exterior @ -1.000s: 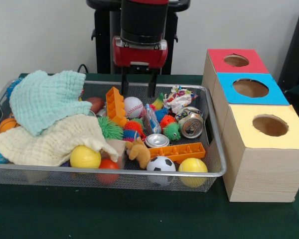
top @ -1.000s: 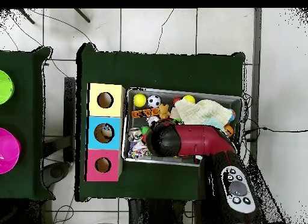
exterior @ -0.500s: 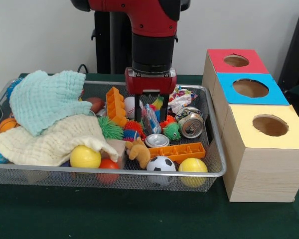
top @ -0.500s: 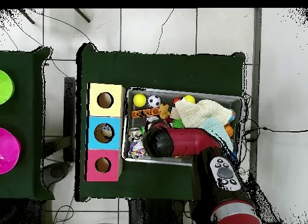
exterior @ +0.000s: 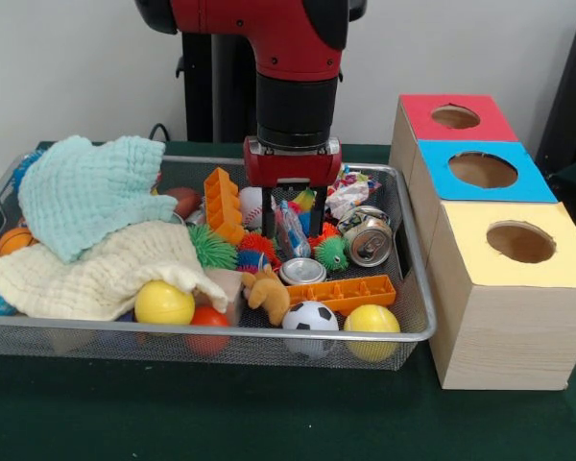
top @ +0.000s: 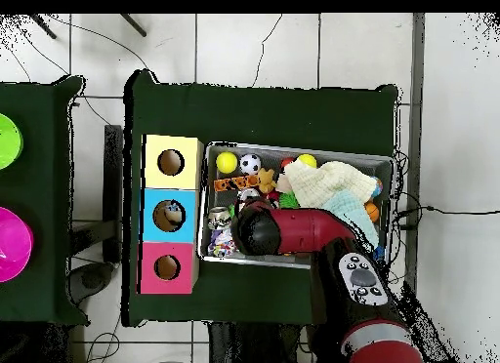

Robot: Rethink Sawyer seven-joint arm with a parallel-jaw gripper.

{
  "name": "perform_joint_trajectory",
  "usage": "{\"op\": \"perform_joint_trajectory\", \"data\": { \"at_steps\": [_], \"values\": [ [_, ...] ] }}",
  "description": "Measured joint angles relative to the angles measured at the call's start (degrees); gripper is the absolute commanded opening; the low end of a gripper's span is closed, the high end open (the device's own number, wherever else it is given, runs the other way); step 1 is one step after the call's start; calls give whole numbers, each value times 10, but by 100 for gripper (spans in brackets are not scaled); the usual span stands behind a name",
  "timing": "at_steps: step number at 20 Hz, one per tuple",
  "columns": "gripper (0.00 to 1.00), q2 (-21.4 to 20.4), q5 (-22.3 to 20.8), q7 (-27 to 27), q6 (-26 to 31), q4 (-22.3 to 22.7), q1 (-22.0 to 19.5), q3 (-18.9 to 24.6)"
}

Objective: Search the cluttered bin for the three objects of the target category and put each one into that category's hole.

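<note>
The silver wire mesh bin (exterior: 221,331) fills the left of the front view, crowded with toys, cans and cloths. My gripper (exterior: 292,231) hangs straight down into its middle rear part. It is open, its two black fingers (exterior: 267,213) standing either side of a blue, white and red wrapper packet (exterior: 290,223). A baseball (exterior: 252,200) is half hidden behind the left finger. The round hole (exterior: 455,116) in the red-topped box is at the far right. In the overhead view the arm (top: 293,230) covers the gripper, and the bin (top: 312,149) and red box's hole (top: 167,267) show.
Blue-topped (exterior: 482,170) and yellow-topped (exterior: 520,242) boxes stand beside the bin. Inside are two crushed cans (exterior: 369,240), orange bricks (exterior: 221,202), spiky balls (exterior: 331,253), a soccer ball (exterior: 310,317), yellow balls (exterior: 163,303), a toy animal (exterior: 267,291) and two cloths (exterior: 91,192) heaped at left.
The gripper came down from above the bin's far rim into the clutter and shifted right in the front view. It now stands astride the packet, little moved in the last half second.
</note>
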Motion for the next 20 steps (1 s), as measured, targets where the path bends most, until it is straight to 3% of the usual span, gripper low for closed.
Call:
{"op": "perform_joint_trajectory", "data": {
  "at_steps": [13,20],
  "values": [
    [100,6,0,0,0,0,3,0],
    [100,29,0,0,0,0,5,0]
  ]
}}
